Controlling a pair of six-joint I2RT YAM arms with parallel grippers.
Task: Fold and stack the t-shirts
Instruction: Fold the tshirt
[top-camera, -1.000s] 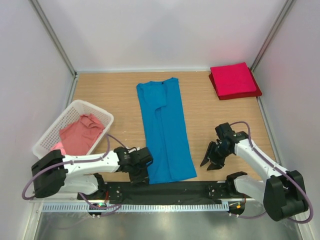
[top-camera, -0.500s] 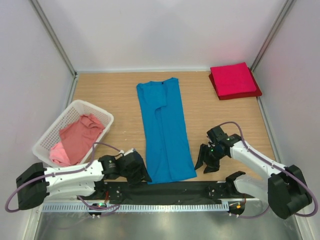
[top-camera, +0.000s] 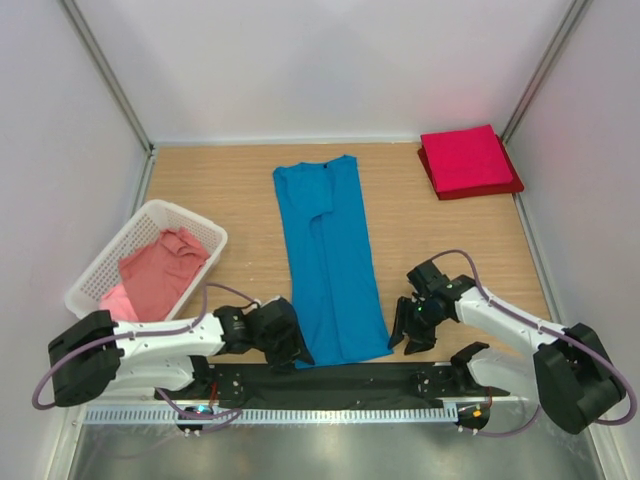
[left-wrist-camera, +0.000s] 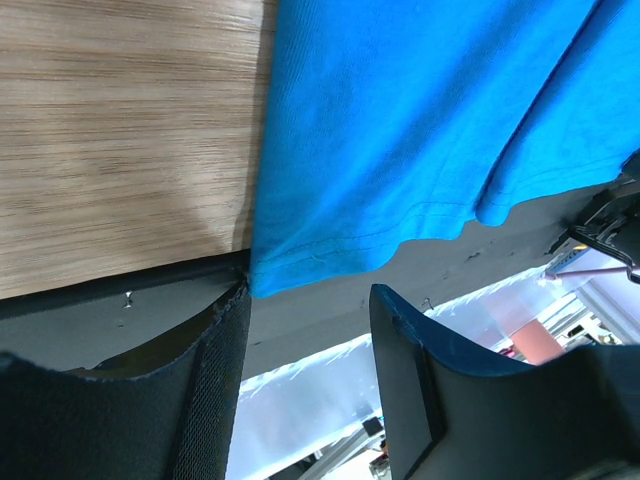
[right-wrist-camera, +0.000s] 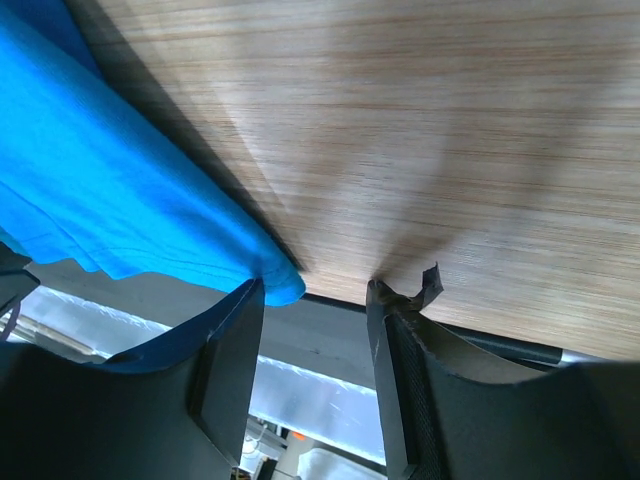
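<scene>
Hem corners of the blue t-shirt (top-camera: 330, 260) lay at my left gripper (top-camera: 298, 354) and right gripper (top-camera: 401, 339), both spread; pinching seemed next.

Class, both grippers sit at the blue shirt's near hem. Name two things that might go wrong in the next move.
1. The right gripper has only the very corner of the blue shirt at its open jaws, so a grip there may slip off.
2. The left gripper, also open, faces a folded, layered hem. It may catch only one layer, and the fold could pull apart when lifted.
</scene>
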